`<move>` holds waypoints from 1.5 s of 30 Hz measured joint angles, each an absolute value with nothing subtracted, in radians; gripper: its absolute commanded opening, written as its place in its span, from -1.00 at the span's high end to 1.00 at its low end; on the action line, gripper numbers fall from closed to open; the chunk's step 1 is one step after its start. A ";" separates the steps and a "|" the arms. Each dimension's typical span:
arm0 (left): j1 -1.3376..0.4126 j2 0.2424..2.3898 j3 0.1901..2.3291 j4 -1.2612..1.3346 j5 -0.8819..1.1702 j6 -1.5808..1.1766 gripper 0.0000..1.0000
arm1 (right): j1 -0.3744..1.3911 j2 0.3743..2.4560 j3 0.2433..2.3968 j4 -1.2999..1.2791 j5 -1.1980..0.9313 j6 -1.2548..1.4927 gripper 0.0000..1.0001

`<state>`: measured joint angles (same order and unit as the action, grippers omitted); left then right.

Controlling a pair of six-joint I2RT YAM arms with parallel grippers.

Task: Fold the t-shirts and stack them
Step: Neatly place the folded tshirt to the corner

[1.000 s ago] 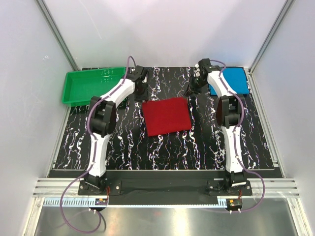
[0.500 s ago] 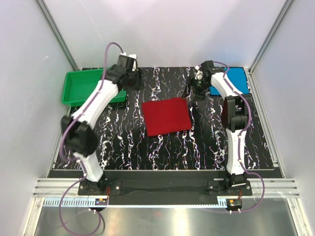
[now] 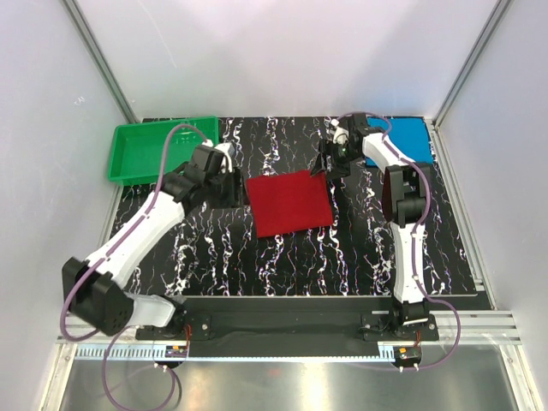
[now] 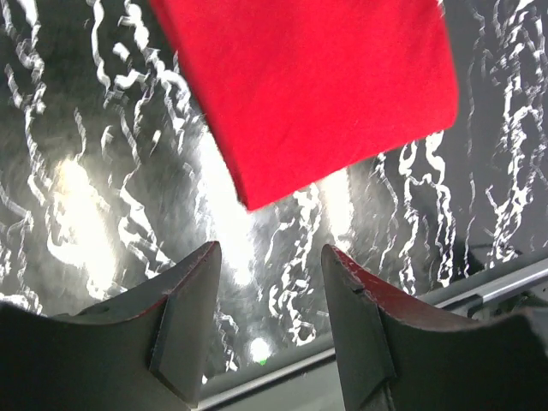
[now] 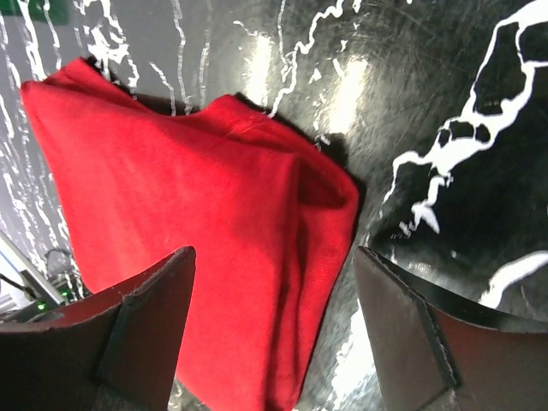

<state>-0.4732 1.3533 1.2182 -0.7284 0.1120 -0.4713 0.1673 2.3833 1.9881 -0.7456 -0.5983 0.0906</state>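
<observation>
Looking down on the red t-shirt (image 3: 289, 202) lying flat near the middle of the black, white-veined table (image 3: 342, 257), folded into a rough square and sitting slightly askew to the table's edges. Finding the blue t-shirt (image 3: 415, 141) resting as a neat folded rectangle at the far right corner, well apart from the red one and partly hidden behind the right arm. Noting the green tray (image 3: 128, 158) sitting at the far left corner, apart from both shirts. Hovering with the left gripper (image 3: 233, 188) just beside the red shirt's left edge, with its arm raised high over the left half of the table. Showing, in the left wrist view, the left gripper (image 4: 270, 257) standing with its two fingers apart and gripping nothing, framing only bare table, with a corner of the red t-shirt (image 4: 317, 86) lying just beyond the tips. Hanging with the right gripper (image 3: 330, 163) at the red shirt's far right corner, between that shirt and the blue one. Showing, in the right wrist view, the right gripper (image 5: 272, 257) spreading wide, fingers well apart and clamping nothing, straddling the rounded corner of the red t-shirt (image 5: 188, 223), with folded layers showing along the cloth's edge. Not telling from either view whether the right fingers are touching the cloth or hanging just above it.
</observation>
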 measured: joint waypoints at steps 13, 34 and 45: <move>-0.472 1.140 1.192 -0.806 0.091 -0.500 -0.11 | 0.194 2.420 1.986 -0.728 -0.707 0.056 -0.43; -0.472 0.978 1.088 -0.847 0.090 -0.588 -0.11 | 0.212 2.426 2.012 -0.844 -0.650 0.050 1.00; -0.472 0.937 0.930 -0.807 0.118 -0.606 -0.09 | 0.229 2.363 2.175 -1.059 -0.259 -0.062 1.00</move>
